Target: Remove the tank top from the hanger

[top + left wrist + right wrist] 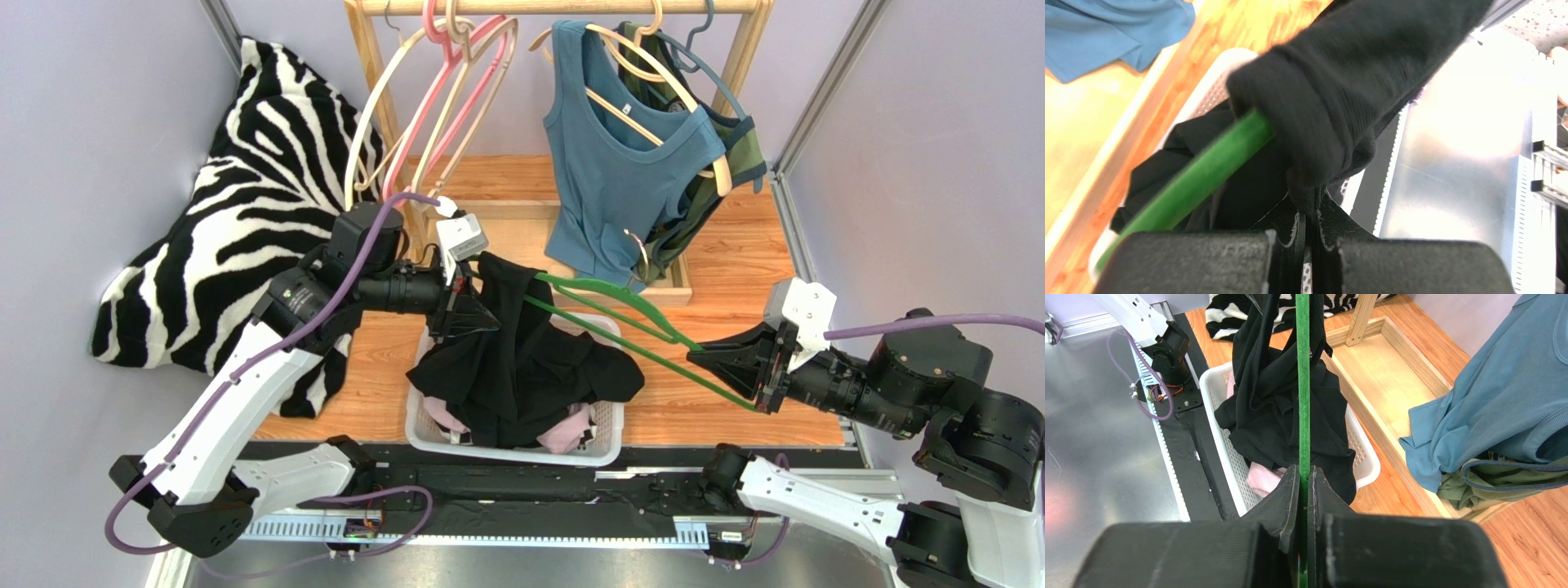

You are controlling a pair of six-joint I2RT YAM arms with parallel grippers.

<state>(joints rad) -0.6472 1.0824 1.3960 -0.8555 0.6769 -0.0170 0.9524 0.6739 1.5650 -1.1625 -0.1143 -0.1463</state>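
Top view, green hanger (626, 325): it is held up on edge, well above the white basket (610, 435), with one end inside the cloth. It seems to be kept this way so the cloth can be slid off sideways.
Top view, black tank top (515, 355): most of it is hung down into the basket. Only a bit at the top is caught on the hanger's end.
Top view, two sides: the left tool (472, 309) is set at the cloth and the right tool (718, 361) at the far end of the hanger. It looks as if the two are meant to be pulled apart.
Left wrist view, left tool (1309, 211): it is pinched together on a fold of the black tank top (1352, 79). The green bar (1204, 177) is seen poking out from under that fold, so the cloth is not yet off.
Right wrist view, right tool (1304, 478): it is clamped tight on the thin edge of the green hanger (1303, 386), likely so the hanger is kept from moving.
Right wrist view, basket (1207, 398): it is placed right under the cloth, so the top can be caught when it is let go.
Right wrist view, blue top (1499, 404): it is hung well to the side and is not touched.
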